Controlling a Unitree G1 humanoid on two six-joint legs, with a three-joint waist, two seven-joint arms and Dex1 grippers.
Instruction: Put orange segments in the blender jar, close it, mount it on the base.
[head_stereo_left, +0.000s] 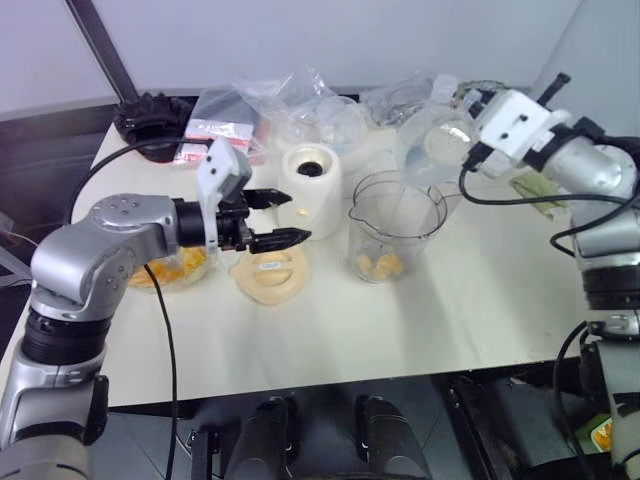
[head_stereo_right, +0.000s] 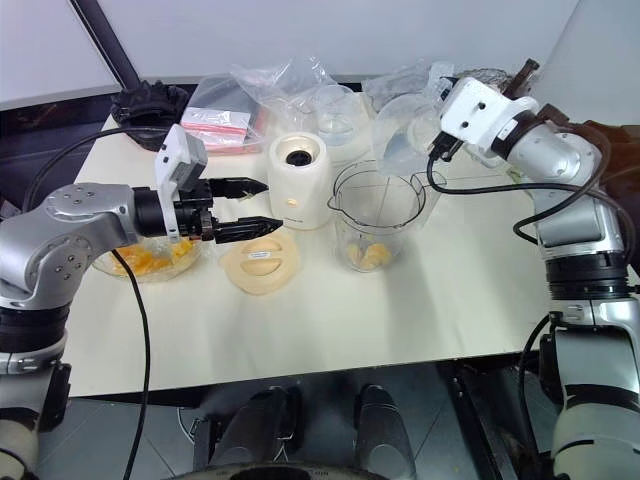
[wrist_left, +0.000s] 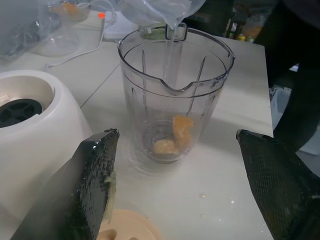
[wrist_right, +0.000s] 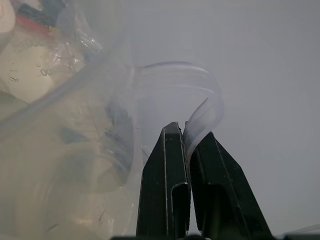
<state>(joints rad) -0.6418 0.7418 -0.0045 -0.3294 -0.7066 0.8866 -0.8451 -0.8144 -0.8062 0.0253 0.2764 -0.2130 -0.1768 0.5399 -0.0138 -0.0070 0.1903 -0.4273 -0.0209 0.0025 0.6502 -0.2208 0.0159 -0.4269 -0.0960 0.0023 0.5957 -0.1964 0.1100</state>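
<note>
Jar (head_stereo_right: 375, 225) standing mid-frame on the table (head_stereo_right: 400, 320), segments (head_stereo_right: 372, 256) lying at its bottom.
Right gripper (wrist_right: 189, 137), upper right of frame, is clenching the handle of a clear plastic container (head_stereo_right: 405, 130) raised behind the jar. Left gripper (head_stereo_right: 255, 207), centre left, is hanging released over a cream lid (head_stereo_right: 260, 264). Base (head_stereo_right: 298, 180) is sitting just left of the jar; bowl (head_stereo_right: 145, 262) of segments is showing at far left.

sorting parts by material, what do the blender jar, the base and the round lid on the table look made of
Blender jar: clear glossy plastic, probably; the orange segments show through its wall.
Base: smooth cream-white plastic, apparently, with a dark socket.
Lid: matte cream plastic or rubber; cannot tell which.
</note>
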